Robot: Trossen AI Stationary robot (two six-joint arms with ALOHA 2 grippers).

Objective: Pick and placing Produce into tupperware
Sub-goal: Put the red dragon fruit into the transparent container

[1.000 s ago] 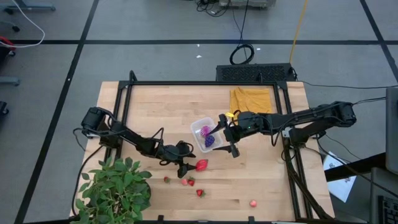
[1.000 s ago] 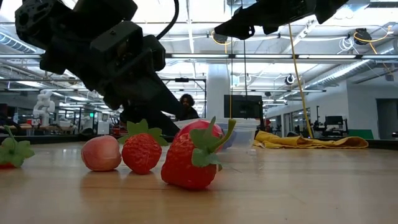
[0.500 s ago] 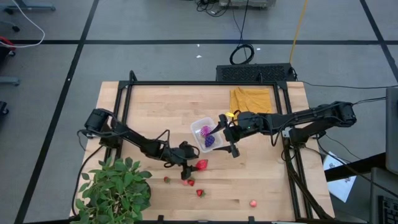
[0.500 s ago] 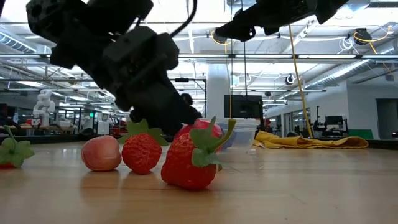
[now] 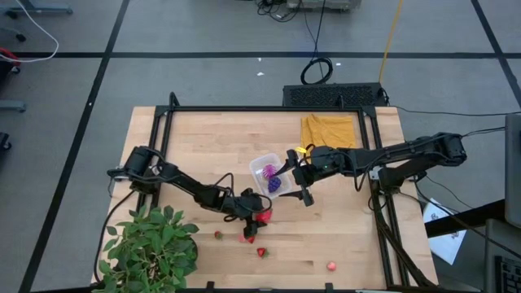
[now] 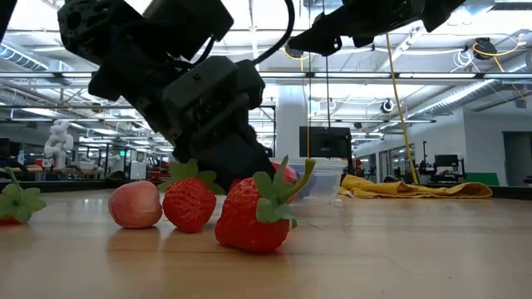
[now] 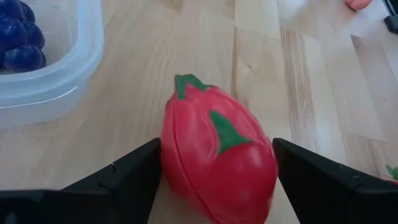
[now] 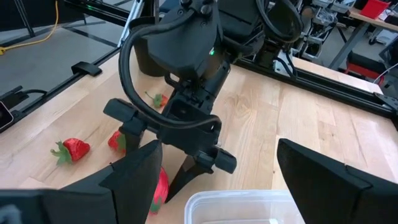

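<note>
Straddling red fruit (image 7: 217,165) with open left gripper (image 5: 255,213), stem toward tupperware (image 7: 56,68), wrist-only detail, right gripper (image 5: 298,175) open.

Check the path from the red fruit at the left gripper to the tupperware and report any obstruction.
Nothing visible blocks it. The red fruit sits between the open left gripper fingers, with bare wood up to the tupperware. The right gripper hangs open by the tupperware's far side.
</note>
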